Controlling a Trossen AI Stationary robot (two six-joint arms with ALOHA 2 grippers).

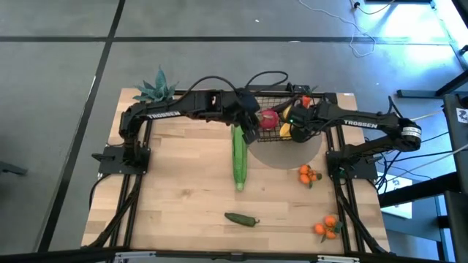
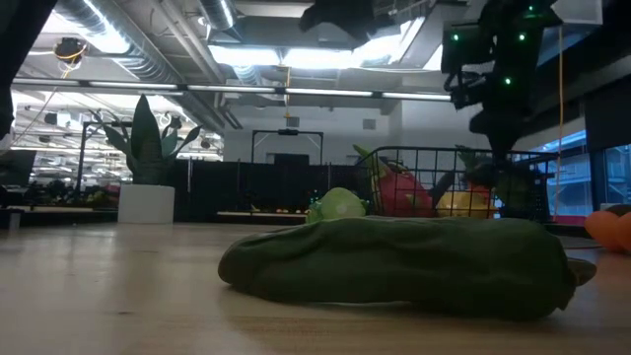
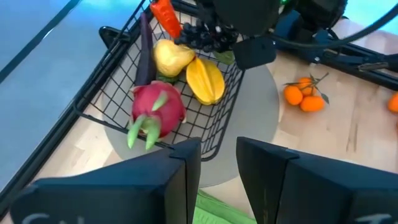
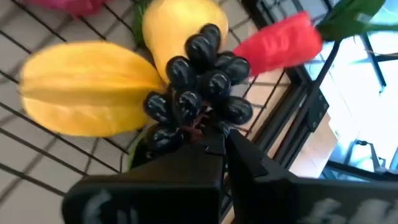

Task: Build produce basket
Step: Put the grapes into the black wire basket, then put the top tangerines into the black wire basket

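The black wire basket (image 1: 274,96) stands on a grey round mat at the table's far edge. It holds a red dragon fruit (image 3: 158,109), two yellow fruits (image 3: 207,81), a carrot (image 3: 165,12) and a purple eggplant (image 3: 144,50). My right gripper (image 4: 222,138) is over the basket's right part, shut on the dark grapes (image 4: 199,87). The long green corn (image 1: 239,157) lies flat on the table just left of the basket. My left gripper (image 3: 217,168) is open above the corn's far end; its fingers touch nothing that I can see. My right gripper pinches the grapes between its two fingertips by the reddish stem (image 4: 200,122) at the top of the bunch. The berries bunch in front of the fingertips, over the yellow fruits in the basket. Whether the bunch rests on them cannot be told.
A green pepper (image 1: 241,218) lies near the table's near edge. Two orange clusters (image 1: 308,174) (image 1: 327,228) sit on the right side. A spiky potted plant (image 1: 155,89) stands at the far left corner. The grey mat (image 1: 292,155) reaches out from under the basket.
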